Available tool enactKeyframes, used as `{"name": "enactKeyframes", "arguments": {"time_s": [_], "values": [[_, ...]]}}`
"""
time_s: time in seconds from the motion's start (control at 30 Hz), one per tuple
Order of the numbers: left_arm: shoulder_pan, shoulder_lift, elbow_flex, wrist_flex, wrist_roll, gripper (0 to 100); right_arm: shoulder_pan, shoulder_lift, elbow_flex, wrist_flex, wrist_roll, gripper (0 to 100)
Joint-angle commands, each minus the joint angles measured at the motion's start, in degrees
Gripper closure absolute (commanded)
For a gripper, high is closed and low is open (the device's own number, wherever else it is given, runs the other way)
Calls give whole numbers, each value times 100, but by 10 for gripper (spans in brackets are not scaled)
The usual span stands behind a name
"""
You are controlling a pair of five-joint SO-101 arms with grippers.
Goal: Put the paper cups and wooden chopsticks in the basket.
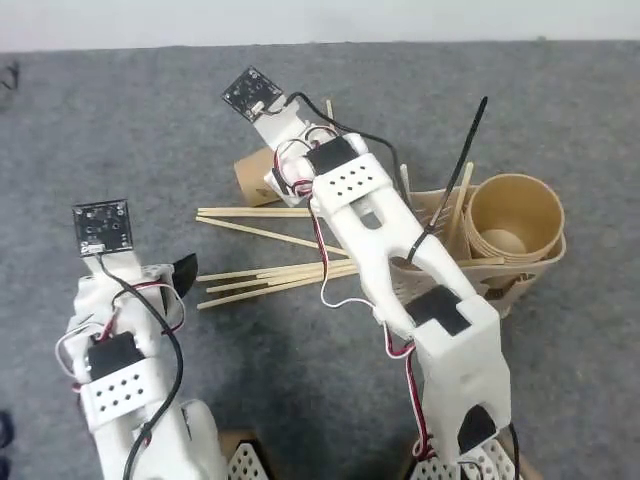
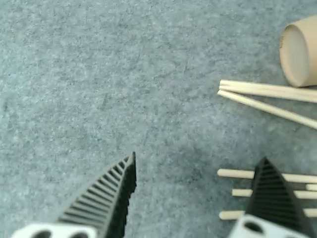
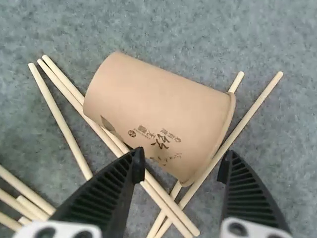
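Reading the high view left to right: the left gripper (image 1: 183, 272), lower left, stands wide open by the chopsticks (image 1: 265, 280), of which we count at least five loose at centre. One paper cup (image 3: 158, 116) lies sideways just ahead of the wide jaws of the nearer right gripper (image 3: 183, 153), its axis nearly jaw to jaw. The basket (image 1: 525, 288), right, holds nested cups (image 1: 515, 215).

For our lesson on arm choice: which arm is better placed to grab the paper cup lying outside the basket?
Right. The right gripper, open, hangs by the paper cup, which lies just ahead of its fingertips. The left gripper, open, is by the ends of the chopsticks, the cup farther off.
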Motion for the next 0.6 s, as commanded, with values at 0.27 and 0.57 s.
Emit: {"name": "enactKeyframes", "arguments": {"time_s": [0.27,0.57], "values": [[0,9,-40,-88,53,648,338,127,-536,-145,-26,747],[0,9,84,-316,53,648,268,690,-536,-365,-18,747]]}}
